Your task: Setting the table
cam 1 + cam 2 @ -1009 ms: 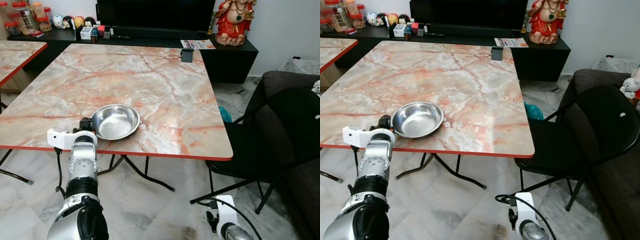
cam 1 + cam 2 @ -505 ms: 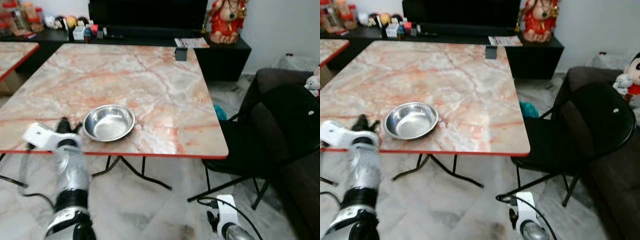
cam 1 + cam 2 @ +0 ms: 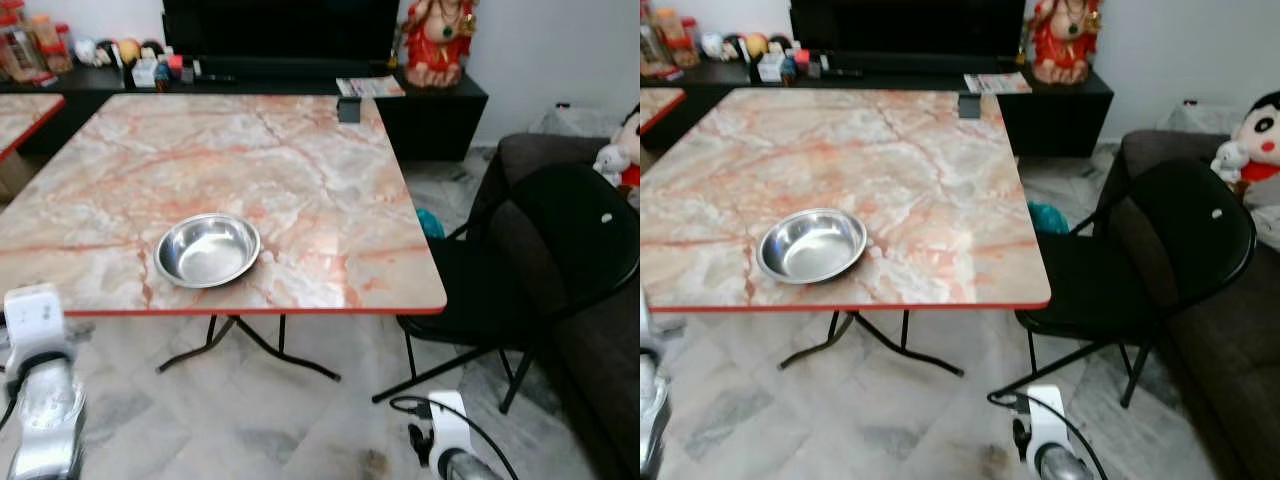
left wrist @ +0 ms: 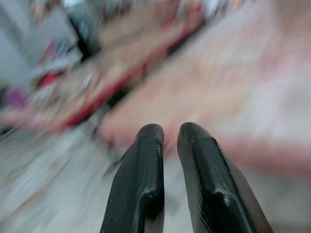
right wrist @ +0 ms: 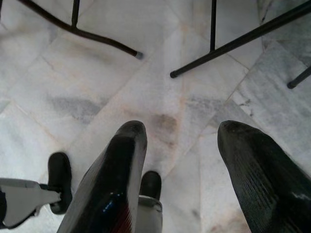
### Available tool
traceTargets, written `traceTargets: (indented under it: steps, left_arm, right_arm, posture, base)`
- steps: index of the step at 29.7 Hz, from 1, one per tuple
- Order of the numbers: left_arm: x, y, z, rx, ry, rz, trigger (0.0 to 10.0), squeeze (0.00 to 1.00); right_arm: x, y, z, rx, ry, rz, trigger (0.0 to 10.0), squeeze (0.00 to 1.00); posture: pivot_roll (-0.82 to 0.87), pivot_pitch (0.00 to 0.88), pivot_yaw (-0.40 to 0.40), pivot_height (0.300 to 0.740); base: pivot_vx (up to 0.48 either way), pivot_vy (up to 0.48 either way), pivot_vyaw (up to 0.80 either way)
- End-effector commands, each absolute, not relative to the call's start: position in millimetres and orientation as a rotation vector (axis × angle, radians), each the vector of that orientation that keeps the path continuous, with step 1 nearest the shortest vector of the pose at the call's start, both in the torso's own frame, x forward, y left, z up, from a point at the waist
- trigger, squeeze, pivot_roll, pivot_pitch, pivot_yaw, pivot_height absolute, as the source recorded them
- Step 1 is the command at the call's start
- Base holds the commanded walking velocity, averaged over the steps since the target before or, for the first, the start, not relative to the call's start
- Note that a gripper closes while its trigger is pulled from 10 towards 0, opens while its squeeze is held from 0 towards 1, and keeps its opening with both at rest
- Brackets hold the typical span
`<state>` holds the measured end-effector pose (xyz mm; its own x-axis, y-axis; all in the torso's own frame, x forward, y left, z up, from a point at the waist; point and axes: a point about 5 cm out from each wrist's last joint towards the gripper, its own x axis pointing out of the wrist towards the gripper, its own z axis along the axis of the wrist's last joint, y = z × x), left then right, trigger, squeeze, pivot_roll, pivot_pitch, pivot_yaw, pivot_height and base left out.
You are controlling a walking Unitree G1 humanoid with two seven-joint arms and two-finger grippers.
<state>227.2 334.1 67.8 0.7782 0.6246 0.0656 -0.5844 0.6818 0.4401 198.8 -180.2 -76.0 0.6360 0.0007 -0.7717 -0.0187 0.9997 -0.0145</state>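
Table [image 3: 300, 170]: a square top of pink-veined marble pattern with a red edge, standing on black folding legs over a pale marble floor [image 5: 160, 97].
Bowl [image 3: 207, 250]: a shiny steel bowl, upright and with nothing in it, resting on the table near the table's front edge, toward its left corner.
Left arm [image 3: 40, 400]: its silver forearm and white wrist block are low at the table's front left corner, in front of the red edge and apart from the bowl.
Left gripper [image 4: 167, 141]: its two black fingers lie almost together with only a thin slit between them, and nothing is held; the blurred table edge is beyond the tips.
Right arm [image 3: 445, 455]: hangs low, in front of the table and off its right corner.
Right gripper [image 5: 182, 145]: its fingers are spread wide over the floor tiles, holding nothing, with black table and chair legs beyond.
Chair [image 3: 1140, 260]: a black folding chair just beside the table's right edge.
Small dark block [image 3: 348, 110]: stands at the table's far edge, toward the right corner.
Cabinet [image 3: 430, 110]: a low black unit behind the table, carrying a red figurine [image 3: 435, 40] and a leaflet [image 3: 370, 87].
Second table [image 3: 20, 115]: same pattern, beside the table's far left corner.
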Motion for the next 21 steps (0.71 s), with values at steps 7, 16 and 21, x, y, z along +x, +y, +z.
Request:
traceTargets:
  steps: [7,16,21]
  left_arm:
    - [195.8,333.6,12.2,0.569,0.401,0.646,10.0,0.0]
    - [184.6,259.7,-57.9,0.202,0.766,0.199,10.0,0.0]
    - [194.2,223.5,-67.0,0.147,0.81,0.075,10.0,0.0]
  right_arm:
    - [198.2,-179.9,-76.4,-0.009,0.88,-0.013,10.0,0.0]
    - [189.0,-184.6,-80.4,-0.008,0.897,-0.044,10.0,0.0]
    - [183.2,-188.9,-82.7,-0.002,0.911,-0.067,10.0,0.0]
  posture:
    - [0.0,0.0,0.006,0.732]
    - [-0.05,0.0,0.03,0.732]
    - [-0.09,0.0,0.046,0.732]
  base:
    - [0.0,0.0,0.0]
    - [0.0,0.0,0.0]
    - [0.0,0.0,0.0]
